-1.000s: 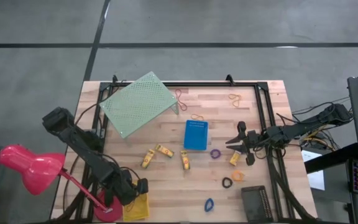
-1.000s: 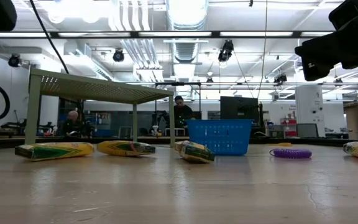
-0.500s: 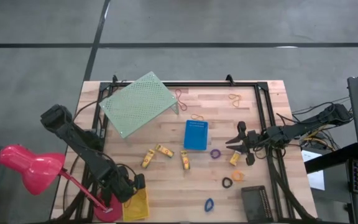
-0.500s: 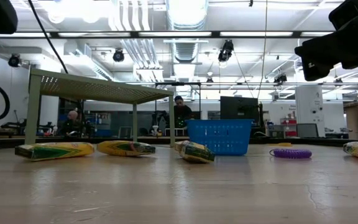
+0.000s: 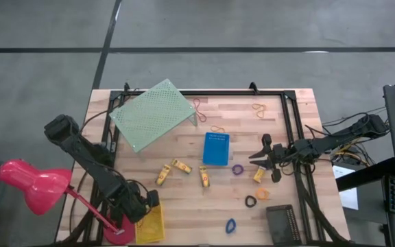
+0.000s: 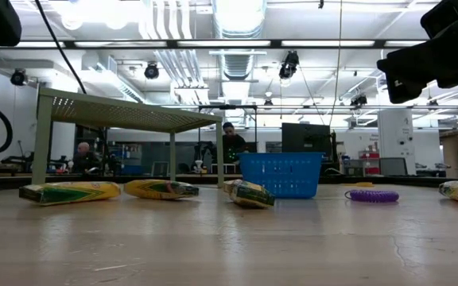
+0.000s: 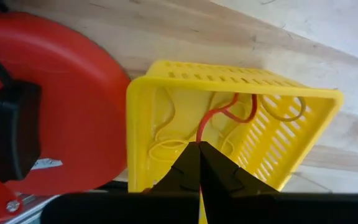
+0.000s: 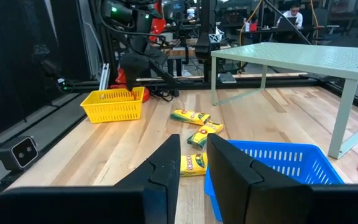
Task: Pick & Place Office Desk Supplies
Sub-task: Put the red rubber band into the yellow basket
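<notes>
Office desk supplies lie scattered over my wooden slatted table point(image 5: 184, 199). From above I see three small yellow-gold packs point(image 5: 181, 166) left of centre and a fourth point(image 5: 259, 175) just beside the right end effector point(image 5: 260, 158), with a purple ring point(image 5: 238, 169) between it and the blue plastic bin point(image 5: 216, 148). Black point(image 5: 251, 202), orange point(image 5: 262, 194) and blue point(image 5: 230, 225) rings sit nearer. Tan rubber bands point(image 5: 259, 108) lie at the far edge.

Low view: three packs and the pale green perforated riser point(image 6: 118, 111) stand left of the blue bin.

Left wrist view: my left end effector point(image 7: 199, 163) is pressed together over the yellow slotted bin point(image 7: 143, 118), which holds orange rubber bands point(image 7: 229, 115).

Right wrist view: the right end effector's fingers point(image 8: 166, 163) stand slightly apart, pinching nothing.
</notes>
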Motion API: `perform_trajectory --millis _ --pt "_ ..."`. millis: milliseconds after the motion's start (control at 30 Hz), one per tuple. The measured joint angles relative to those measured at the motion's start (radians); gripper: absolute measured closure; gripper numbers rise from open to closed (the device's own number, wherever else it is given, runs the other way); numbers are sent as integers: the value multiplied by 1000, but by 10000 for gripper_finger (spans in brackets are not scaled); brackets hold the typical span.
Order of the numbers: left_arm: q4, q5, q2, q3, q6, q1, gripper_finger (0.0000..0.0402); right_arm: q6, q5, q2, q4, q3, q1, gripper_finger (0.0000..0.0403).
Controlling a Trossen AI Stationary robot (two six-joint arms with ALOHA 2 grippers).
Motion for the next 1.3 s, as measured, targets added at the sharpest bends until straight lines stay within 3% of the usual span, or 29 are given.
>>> perform_trajectory --millis 200,767,1133,1300 --pt "6 -92 1 -6 9 1 396 0 0 0 0 0 0 335" --pt "109 -73 77 -6 75 0 376 0 0 0 0 0 0 316" --pt "134 -70 77 -6 88 -2 293 0 0 0 0 0 0 330" --pt "135 -70 77 -6 104 -2 276 0 0 0 0 0 0 335"
